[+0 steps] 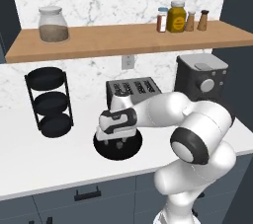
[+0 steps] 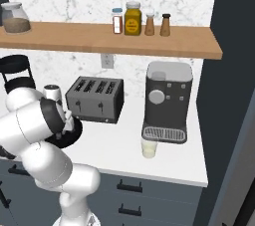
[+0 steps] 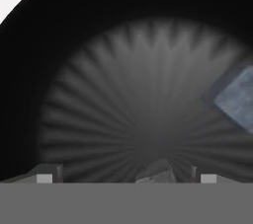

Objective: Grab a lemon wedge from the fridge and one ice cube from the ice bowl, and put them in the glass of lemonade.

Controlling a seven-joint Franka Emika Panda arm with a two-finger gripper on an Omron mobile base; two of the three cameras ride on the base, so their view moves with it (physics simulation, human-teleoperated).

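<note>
My gripper (image 1: 112, 144) points down into the wide black ice bowl (image 1: 134, 147), which sits on the white counter in front of the toaster. In the hand view the ribbed inside of the ice bowl (image 3: 138, 94) is close up. My gripper (image 3: 126, 176) is open, its fingertips (image 3: 47, 176) far apart. A small pale grey ice cube (image 3: 156, 170) lies between them, touching neither. A second ice cube (image 3: 238, 98) lies at the right edge. The glass of lemonade (image 2: 149, 148) stands in front of the coffee machine. The lemon wedge is out of view.
A grey toaster (image 1: 133, 89) stands just behind the bowl. A coffee machine (image 1: 201, 82) is to its right and a black three-tier rack (image 1: 49, 102) to its left. A wooden shelf (image 1: 123, 39) with jars and shakers hangs above the counter.
</note>
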